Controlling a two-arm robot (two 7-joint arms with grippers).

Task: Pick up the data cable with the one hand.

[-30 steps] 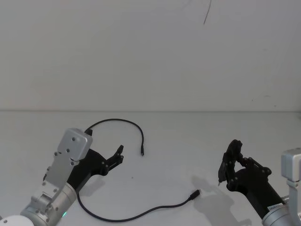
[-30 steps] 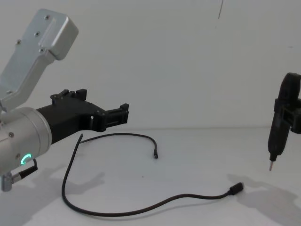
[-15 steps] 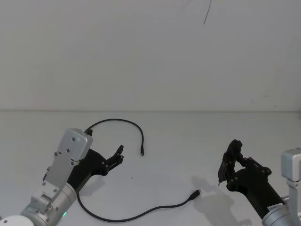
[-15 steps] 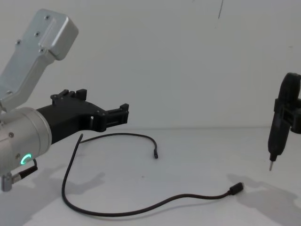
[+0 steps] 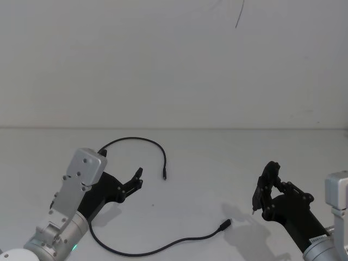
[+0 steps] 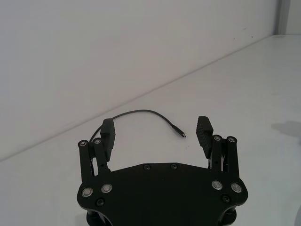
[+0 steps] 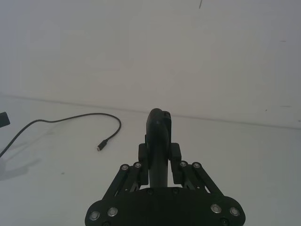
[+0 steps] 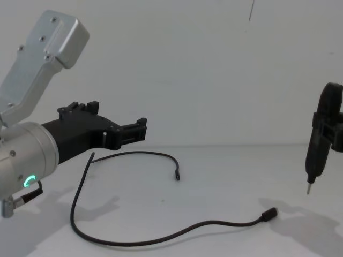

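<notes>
The data cable (image 5: 142, 138) is a thin black cord lying loose on the white table, arcing behind my left gripper, passing under the left arm, then curving forward to a plug (image 5: 225, 224). The cable (image 8: 139, 242) lies flat, touched by nothing. My left gripper (image 5: 137, 179) hovers above the table inside the cable's loop, jaws wide open and empty (image 6: 155, 125). Beyond its fingers lies the cable's far arc (image 6: 141, 111). My right gripper (image 5: 267, 190) stands at the right, shut on a slim dark pen-like tool (image 7: 158, 136) with its metal tip (image 8: 308, 188) pointing down.
The white table (image 5: 196, 163) meets a plain white wall (image 5: 174, 65) at the back. A thin dark mark (image 5: 239, 15) shows high on the wall. Open tabletop lies between the two arms.
</notes>
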